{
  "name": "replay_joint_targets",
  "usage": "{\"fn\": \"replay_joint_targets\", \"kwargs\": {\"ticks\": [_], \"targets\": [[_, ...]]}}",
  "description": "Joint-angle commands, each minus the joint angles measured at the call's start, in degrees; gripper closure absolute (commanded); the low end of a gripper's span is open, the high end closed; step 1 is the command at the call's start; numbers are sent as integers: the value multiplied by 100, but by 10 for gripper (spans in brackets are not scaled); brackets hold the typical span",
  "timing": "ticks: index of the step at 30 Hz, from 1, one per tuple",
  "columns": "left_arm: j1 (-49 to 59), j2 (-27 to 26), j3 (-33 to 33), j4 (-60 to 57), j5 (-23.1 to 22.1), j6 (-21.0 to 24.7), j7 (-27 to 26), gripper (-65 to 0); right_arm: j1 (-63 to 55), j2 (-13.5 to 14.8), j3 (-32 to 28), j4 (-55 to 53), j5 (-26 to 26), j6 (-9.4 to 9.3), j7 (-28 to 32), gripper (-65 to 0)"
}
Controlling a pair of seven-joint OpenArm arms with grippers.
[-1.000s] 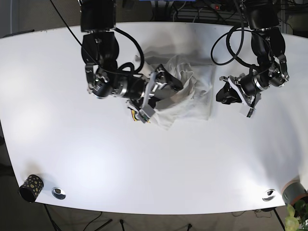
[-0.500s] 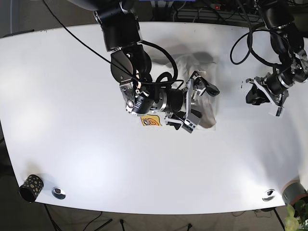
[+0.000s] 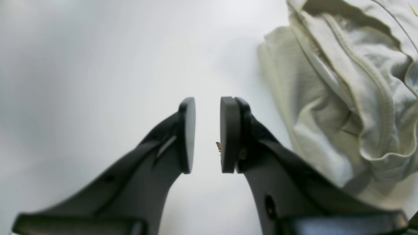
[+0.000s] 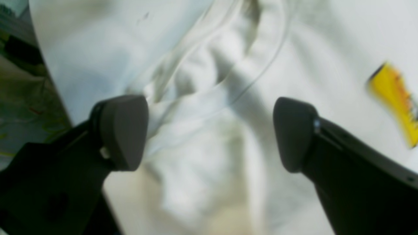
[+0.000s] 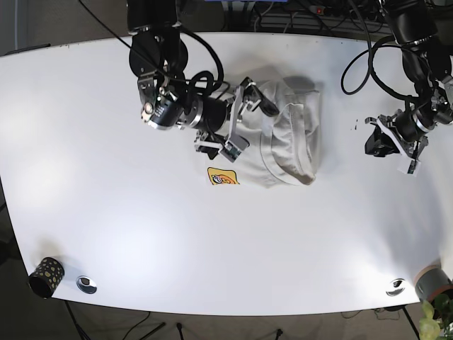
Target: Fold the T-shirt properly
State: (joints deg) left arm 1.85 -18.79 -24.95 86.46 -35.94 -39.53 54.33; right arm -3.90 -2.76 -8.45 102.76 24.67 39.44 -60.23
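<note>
The white T-shirt [image 5: 290,138] lies bunched in a heap on the white table [image 5: 141,234], right of centre. Its folds and a hem fill the right wrist view [image 4: 202,107] and the right side of the left wrist view [image 3: 343,98]. My right gripper [image 5: 251,122] [image 4: 209,130] is open at the heap's left edge, its fingers spread wide over the cloth and holding nothing. My left gripper [image 5: 379,142] [image 3: 207,133] hovers over bare table to the right of the shirt. Its pads stand a narrow slit apart with nothing between them.
A yellow-and-orange patch [image 5: 222,177] [image 4: 395,101] shows just left of the heap's lower edge. A patterned cup [image 5: 46,275] and a round metal fitting [image 5: 86,284] sit at the front left. Another fitting [image 5: 395,286] and a plant pot [image 5: 433,283] are front right.
My right arm has moved right and most of the way back and its gripper is still open. The shirt now lies bunched further right. The left gripper has moved further right.
</note>
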Motion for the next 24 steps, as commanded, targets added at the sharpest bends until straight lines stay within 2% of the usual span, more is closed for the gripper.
{"fn": "replay_joint_targets", "kwargs": {"ticks": [1,4,6,12,16,20,24], "targets": [[-75,-95,231,106,-129,-43,-118,-113,-142,-36,-48,418,175,56,190,-544],[-75,-104,486,115,-129,-43,-118,-113,-511,17,-144,717,193,56,190,-499],[-75,-113,557,80,-129,-43,-118,-113,-590,17,-320,779,122,56,190,-495],[-57,-192,627,106,-129,-43,-118,-114,-441,-9,-804,779,-748,56,286,-495],[-31,-324,627,124,-129,-43,-118,-114,-203,-9,-1410,550,-1706,56,629,-495],[-22,-499,618,124,-129,-43,-118,-114,25,-9,-1815,260,-2365,56,893,-493],[-22,-614,600,124,-129,-43,-118,-114,289,35,-2026,-100,-2471,56,1078,-490]]}}
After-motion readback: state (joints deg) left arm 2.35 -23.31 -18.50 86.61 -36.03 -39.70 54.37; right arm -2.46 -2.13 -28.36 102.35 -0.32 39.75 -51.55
